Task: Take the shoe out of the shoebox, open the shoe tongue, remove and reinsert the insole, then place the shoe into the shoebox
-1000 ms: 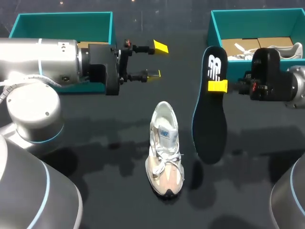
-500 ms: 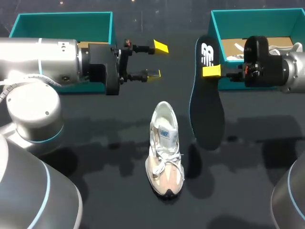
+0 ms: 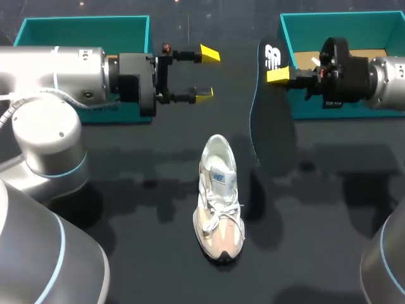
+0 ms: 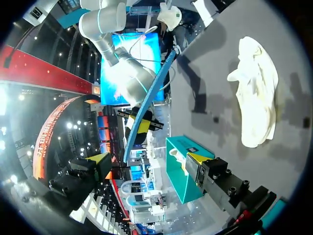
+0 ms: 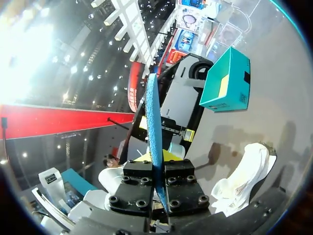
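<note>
Dark tabletop, seen from the head view, with items as follows.

1. Shoe: white with a tan toe. It lies at lower centre of the frame, toe toward the bottom edge, apart from both arms.
2. Insole: dark. It hangs lengthwise just right of centre with its white-marked end uppermost, clear of the shoe.
3. Right tool: it enters from the right edge and is clamped on the insole near its upper end. The right wrist view shows the insole edge-on, pinched between the two fingers, with the shoe on the tabletop beyond.
4. Left tool: upper centre-left, fingers spread wide with nothing between them. In the left wrist view the insole hangs ahead of its yellow tips, well apart, and the shoe lies off to one side.
5. Left shoebox: teal, in the upper left corner, partly behind the left arm.
6. Right shoebox: teal, in the upper right corner, partly behind the right arm.
</note>
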### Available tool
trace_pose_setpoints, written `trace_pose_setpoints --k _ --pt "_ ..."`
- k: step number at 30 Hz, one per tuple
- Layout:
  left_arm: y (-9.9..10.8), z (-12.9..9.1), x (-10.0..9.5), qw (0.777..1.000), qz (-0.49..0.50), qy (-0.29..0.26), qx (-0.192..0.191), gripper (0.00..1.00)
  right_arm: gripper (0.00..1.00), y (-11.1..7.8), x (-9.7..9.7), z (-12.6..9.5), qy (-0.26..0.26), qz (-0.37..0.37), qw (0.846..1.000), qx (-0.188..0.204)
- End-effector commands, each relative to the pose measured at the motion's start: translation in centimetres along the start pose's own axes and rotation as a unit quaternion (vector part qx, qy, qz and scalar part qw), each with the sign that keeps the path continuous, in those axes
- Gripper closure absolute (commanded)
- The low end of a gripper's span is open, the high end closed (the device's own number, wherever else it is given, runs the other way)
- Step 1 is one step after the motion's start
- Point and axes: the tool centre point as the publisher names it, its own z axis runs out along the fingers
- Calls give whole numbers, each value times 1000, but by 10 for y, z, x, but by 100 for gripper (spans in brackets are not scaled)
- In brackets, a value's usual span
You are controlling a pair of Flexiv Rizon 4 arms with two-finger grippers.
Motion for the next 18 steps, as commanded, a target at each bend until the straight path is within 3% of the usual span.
trace_pose_setpoints --k 1,9,18 --pt "3 3 0 1000 1 1 2 0 100 7 -7 3 5 0 1000 12" --pt "2 6 2 1000 3 5 -1 0 100 7 -7 3 5 0 1000 12" --pt "-7 18 3 1000 -17 -2 19 0 100 41 -33 23 -40 81 996 3"
